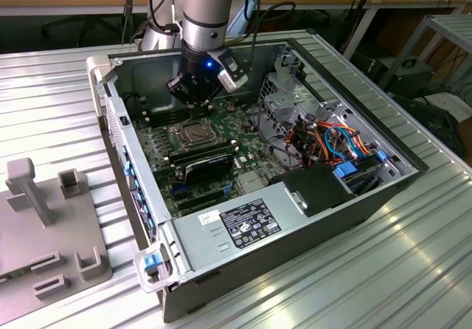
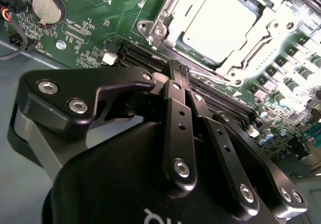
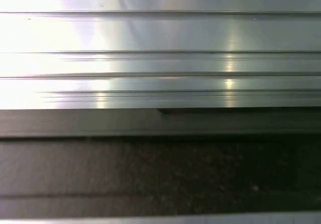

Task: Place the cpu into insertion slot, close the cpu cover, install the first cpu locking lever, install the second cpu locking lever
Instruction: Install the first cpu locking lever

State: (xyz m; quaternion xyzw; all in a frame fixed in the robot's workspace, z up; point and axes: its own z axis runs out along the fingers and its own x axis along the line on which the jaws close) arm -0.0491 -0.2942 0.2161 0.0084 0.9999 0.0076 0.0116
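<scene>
Second wrist view, nearest first: claw [image 2: 179, 72] closed, fingertips [image 2: 173, 86] pressed together with nothing between them. The tips hang over the long black memory slots [image 2: 143, 57], just beside the socket. Beyond these slots the cpu [image 2: 218, 23] lies flat, silver top up, with the cover [image 2: 266, 43] folded down around it and the chip showing through the square cut-out. A thin metal lever [image 2: 210, 75] runs along the cover's near edge; we cannot tell whether it is hooked. Farthest off on the green board we note a coin cell [image 2: 46, 9].

Exterior view, nearest first: ribbed metal surface [image 1: 413, 270] carrying the open case [image 1: 369, 203], and a grey fixture [image 1: 44, 211] at the exterior view's left. Inside the case, the power supply [image 1: 243, 222] is closest. Next comes the board, where the cpu sits in the slot [image 1: 179, 140]. The claw [image 1: 196, 105] hovers just behind the slot, close above the board and apart from the cover. The arm [image 1: 209, 4] rises straight up from it.

First wrist view: bright ribbed metal [image 3: 160, 33] above a dark band [image 3: 160, 169]; we cannot tell what it belongs to.
</scene>
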